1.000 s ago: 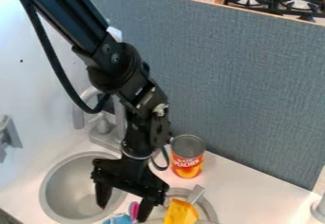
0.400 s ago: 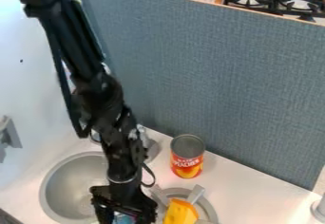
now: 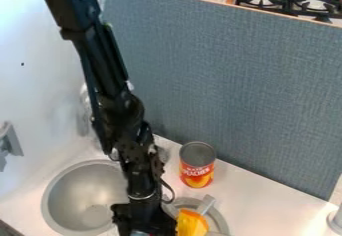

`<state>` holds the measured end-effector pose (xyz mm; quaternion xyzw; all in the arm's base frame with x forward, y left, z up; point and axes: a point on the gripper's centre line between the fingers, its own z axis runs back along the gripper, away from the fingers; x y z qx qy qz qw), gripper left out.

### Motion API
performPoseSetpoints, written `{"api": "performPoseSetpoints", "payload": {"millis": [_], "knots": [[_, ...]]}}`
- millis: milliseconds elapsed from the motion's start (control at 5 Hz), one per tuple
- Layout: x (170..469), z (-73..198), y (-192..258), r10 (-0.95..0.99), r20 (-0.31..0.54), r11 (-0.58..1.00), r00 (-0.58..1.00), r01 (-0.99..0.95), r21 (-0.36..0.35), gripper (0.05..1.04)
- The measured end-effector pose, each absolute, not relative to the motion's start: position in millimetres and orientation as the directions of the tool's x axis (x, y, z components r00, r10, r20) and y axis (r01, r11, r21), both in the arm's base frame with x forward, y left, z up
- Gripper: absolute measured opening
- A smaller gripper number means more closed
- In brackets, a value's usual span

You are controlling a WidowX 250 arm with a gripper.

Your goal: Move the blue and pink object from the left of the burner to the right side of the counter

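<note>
The black gripper (image 3: 143, 227) was low over the white counter (image 3: 260, 207), between the round sink basin (image 3: 77, 200) on the left and the yellow wedge (image 3: 190, 224) on the right. The arm (image 3: 123, 115) hung above it at a slant, from the upper left down to this place. If the gripper was spread or pressed together, I could not tell, and also I could not tell if it was pinching something. A small light-blue and reddish thing (image 3: 140, 233) showed just at its lower end, but too little of it was visible to say what it was.

The yellow wedge was beside the gripper, on its right, at a round grey metal dish (image 3: 222, 222). It was well apart from the back edge of the counter. If the wedge and the gripper were touching, this was not possible to see. Behind the wedge, a flat grey piece (image 3: 207, 204) stuck up at a tilt over the rim of the dish.

A can (image 3: 197, 166) with a red and orange label stood upright behind the dish, near the back edge of the counter, where the blue-grey panel (image 3: 234, 90) rose. The basin was towards the left edge of the counter, near the white wall (image 3: 40, 90), which carried a grey fitting (image 3: 8, 145). At the right, a pale rounded object (image 3: 336, 221) stood on the counter. Beyond the panel there was a stove (image 3: 290, 4) with black grates.
</note>
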<state>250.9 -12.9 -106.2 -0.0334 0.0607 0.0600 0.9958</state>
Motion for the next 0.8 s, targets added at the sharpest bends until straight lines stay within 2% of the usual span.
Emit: {"api": "performPoseSetpoints", "payload": {"millis": [200, 400, 600, 800], "knots": [[258.5, -78.6, -22.1, 0.102, -0.105, 0.995, 0.989, -0.104, -0.011, 0.606], [270.4, -23.9, -52.1, 0.001, -0.003, 1.000, 1.000, -0.001, 0.017, 0.454], [275.8, 12.7, -73.7, -0.042, 0.065, 0.999, 0.997, 0.040, 0.023, 0.377], [293.0, 29.5, -116.7, -0.047, 0.174, 0.999, 0.984, 0.050, -0.013, 0.344]]}}
